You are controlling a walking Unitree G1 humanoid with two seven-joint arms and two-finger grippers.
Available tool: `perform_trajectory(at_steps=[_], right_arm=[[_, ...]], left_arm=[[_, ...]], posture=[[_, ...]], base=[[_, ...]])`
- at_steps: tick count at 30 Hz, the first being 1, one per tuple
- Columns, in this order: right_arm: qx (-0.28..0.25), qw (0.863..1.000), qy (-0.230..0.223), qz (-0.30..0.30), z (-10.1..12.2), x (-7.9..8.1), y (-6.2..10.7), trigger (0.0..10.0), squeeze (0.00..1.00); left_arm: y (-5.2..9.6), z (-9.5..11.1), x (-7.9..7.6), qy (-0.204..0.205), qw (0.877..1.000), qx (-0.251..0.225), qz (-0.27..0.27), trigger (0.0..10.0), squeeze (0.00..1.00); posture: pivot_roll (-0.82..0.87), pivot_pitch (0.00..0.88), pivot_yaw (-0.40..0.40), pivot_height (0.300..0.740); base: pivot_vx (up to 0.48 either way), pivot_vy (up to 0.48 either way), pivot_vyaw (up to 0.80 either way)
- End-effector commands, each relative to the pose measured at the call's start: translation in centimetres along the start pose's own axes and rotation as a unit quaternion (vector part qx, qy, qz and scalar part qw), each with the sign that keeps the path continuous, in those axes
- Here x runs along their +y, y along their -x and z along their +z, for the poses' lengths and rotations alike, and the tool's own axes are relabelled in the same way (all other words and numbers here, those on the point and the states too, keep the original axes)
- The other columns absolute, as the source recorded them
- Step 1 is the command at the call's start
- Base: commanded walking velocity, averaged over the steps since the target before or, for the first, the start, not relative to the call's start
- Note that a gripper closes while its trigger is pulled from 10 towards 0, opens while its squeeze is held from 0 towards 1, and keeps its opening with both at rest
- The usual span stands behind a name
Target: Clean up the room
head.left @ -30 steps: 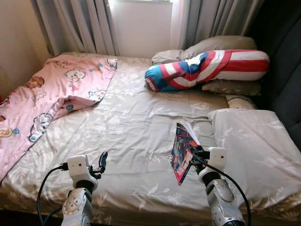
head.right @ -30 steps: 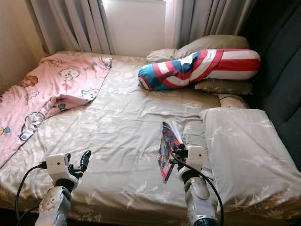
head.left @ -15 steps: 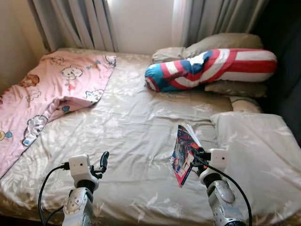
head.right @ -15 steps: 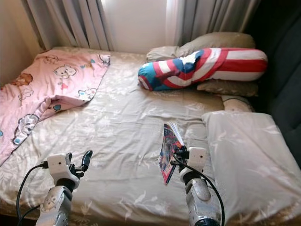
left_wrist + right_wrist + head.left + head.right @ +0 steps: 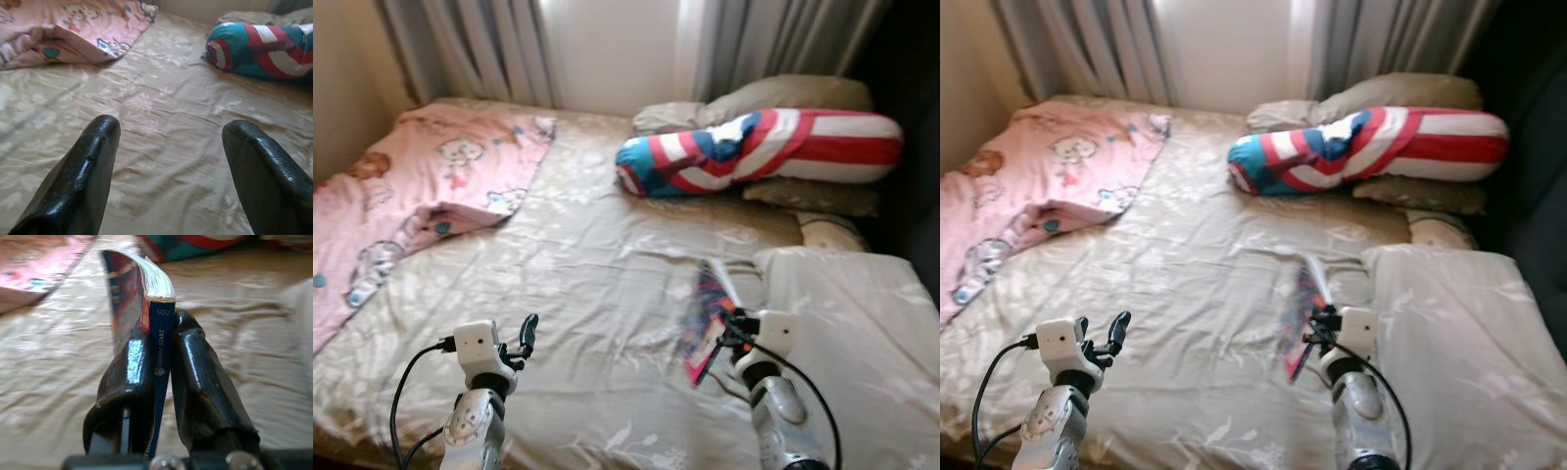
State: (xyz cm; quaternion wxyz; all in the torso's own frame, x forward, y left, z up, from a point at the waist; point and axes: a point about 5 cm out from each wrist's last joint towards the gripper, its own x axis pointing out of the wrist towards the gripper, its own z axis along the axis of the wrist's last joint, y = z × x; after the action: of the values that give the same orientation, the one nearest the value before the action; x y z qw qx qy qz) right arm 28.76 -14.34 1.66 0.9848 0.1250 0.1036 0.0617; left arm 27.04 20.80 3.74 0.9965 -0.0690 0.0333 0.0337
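One comic book [image 5: 155, 303] is pinched in the right gripper [image 5: 164, 357] above the bed [image 5: 597, 245]; the left gripper [image 5: 168, 147] hangs open, empty. Next, probably carrying it off to a shelf.

Both silver arms raised forward over the bed [image 5: 587, 255], wrists level. Left gripper [image 5: 527, 333] held above the near part of the bed, fingers [image 5: 88, 171] spread wide apart with nothing between them. Right gripper [image 5: 159, 362] up over the bed's right half, fingers pressed together on the spine of a magazine [image 5: 146, 298], gripping it upright.
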Motion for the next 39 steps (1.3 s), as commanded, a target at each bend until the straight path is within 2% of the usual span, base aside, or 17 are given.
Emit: perform_trajectory(at_steps=[1, 9, 14, 18, 30, 35, 39], right_arm=[[-0.022, 1.000, 0.001, -0.013, 1.10, -0.83, -0.28, 10.0, 0.00], [-0.023, 1.000, 0.010, -0.012, 1.18, -0.68, -0.32, 10.0, 0.00], [-0.020, 0.999, 0.013, -0.022, 1.16, -0.70, -0.36, 10.0, 0.00], [-0.028, 0.999, 0.010, -0.028, 1.26, -0.70, -0.30, 10.0, 0.00], [-0.039, 0.998, 0.010, -0.043, 1.72, -0.88, -0.37, 10.0, 0.00], [-0.045, 0.998, 0.010, -0.044, 1.84, -0.72, -0.42, 10.0, 0.00], [-0.052, 0.998, 0.003, -0.042, 1.91, -0.63, -0.38, 10.0, 0.00]], left_arm=[[-0.22, 0.47, -0.44, -0.001, 1.000, -0.008, -0.010, 10.0, 0.00], [-0.36, 1.06, -0.79, -0.005, 1.000, -0.020, -0.019, 10.0, 0.00], [-0.31, 1.13, -0.85, -0.006, 1.000, -0.021, -0.020, 10.0, 0.00], [-0.18, 1.10, -0.80, -0.007, 1.000, -0.019, -0.020, 10.0, 0.00], [-0.19, 1.11, -0.71, -0.012, 1.000, -0.016, -0.024, 10.0, 0.00], [-0.33, 1.17, -0.86, -0.012, 0.999, -0.017, -0.027, 10.0, 0.00], [-0.31, 1.16, -0.83, -0.014, 0.999, -0.017, -0.028, 10.0, 0.00]], posture=[[-0.01, 0.033, -0.047, 0.740], [-0.01, 0.037, -0.045, 0.740], [-0.01, 0.041, -0.044, 0.701], [-0.01, 0.043, -0.044, 0.687], [-0.01, 0.033, -0.032, 0.687], [-0.01, 0.027, -0.029, 0.654], [-0.01, 0.021, -0.027, 0.654]], base=[[0.000, 0.000, 0.00], [0.000, 0.000, 0.00], [0.000, 0.000, 0.00], [0.000, 0.000, 0.00], [0.000, 0.000, 0.00], [0.000, 0.000, 0.00], [0.000, 0.000, 0.00]])
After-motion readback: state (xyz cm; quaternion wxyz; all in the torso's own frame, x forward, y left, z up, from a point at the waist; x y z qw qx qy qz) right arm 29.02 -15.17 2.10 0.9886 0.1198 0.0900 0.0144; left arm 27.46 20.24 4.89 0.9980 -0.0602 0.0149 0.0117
